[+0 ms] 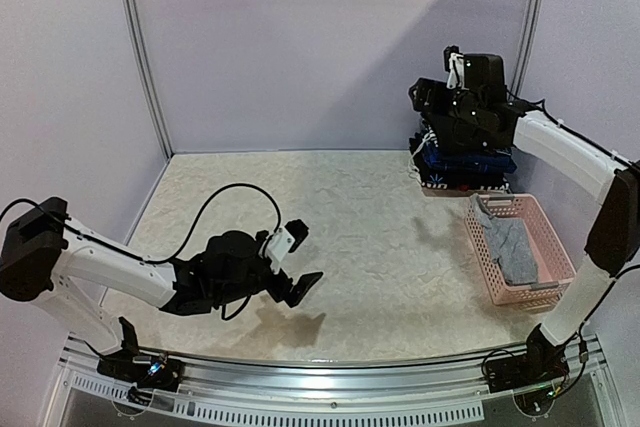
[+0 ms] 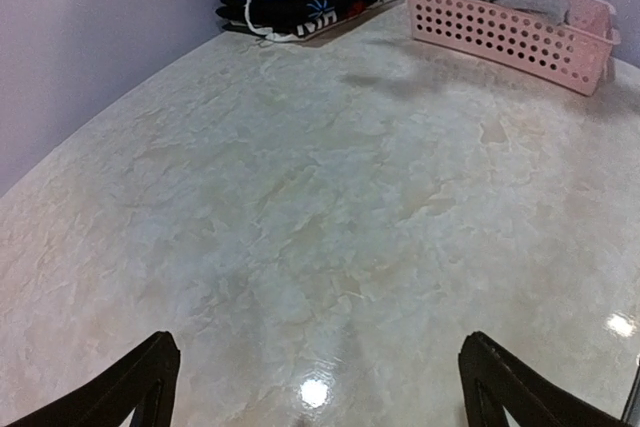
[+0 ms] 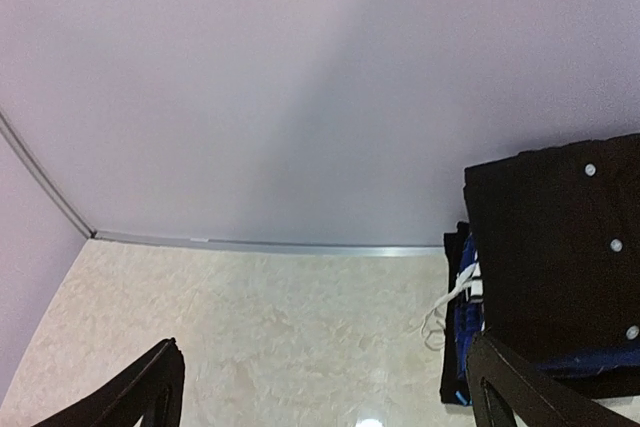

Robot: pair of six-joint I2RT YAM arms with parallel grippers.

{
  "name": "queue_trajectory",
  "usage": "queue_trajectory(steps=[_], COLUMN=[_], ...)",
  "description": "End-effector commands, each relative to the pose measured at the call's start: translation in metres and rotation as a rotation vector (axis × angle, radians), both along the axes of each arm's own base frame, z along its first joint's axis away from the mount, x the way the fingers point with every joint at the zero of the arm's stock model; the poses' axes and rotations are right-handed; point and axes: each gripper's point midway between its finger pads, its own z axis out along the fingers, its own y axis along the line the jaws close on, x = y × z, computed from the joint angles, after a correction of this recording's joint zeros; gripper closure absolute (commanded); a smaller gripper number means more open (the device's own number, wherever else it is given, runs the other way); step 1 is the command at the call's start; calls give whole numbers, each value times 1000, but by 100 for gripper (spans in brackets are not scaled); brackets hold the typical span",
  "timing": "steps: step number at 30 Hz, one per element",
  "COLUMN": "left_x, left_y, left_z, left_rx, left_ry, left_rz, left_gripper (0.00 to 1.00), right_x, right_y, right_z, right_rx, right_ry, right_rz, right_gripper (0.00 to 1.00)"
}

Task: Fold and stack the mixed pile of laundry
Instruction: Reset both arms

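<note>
2 spread end effectors: right end effector [image 3: 330, 392] above the folded stack [image 1: 465, 159], left end effector [image 2: 320, 387] well apart.

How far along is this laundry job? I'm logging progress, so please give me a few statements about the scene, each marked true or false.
1. The grey garment lies in the pink basket. True.
2. The left claw grips a garment. False: it is open and empty over the table.
3. The folded stack sits at the table's far right corner, by the wall. True.
4. The basket rests on top of the stack. False: it stands on the table beside the stack, on the near side.
5. The right claw is shut. False: it is open and holds nothing, up by the stack.
</note>
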Motion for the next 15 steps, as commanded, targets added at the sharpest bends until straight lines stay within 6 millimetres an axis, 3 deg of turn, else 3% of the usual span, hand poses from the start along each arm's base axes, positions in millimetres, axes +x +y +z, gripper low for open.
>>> queue_trajectory(steps=[1, 5, 10, 15], left_x=[16, 22, 31, 43], left_y=[19, 27, 39, 51], left_z=[8, 16, 28, 41], left_rx=[16, 14, 32, 47], left_ry=[-55, -74, -102, -118], left_rz=[99, 138, 186, 251], left_gripper=[1, 1, 0, 0], right_x=[-38, -66, -100, -131], right_y=[20, 26, 18, 12], right_z=[-21, -46, -76, -86], right_rx=[-12, -30, 1, 41], right_ry=[65, 112, 150, 149], right_rz=[79, 128, 158, 199], right_gripper=[1, 1, 1, 1])
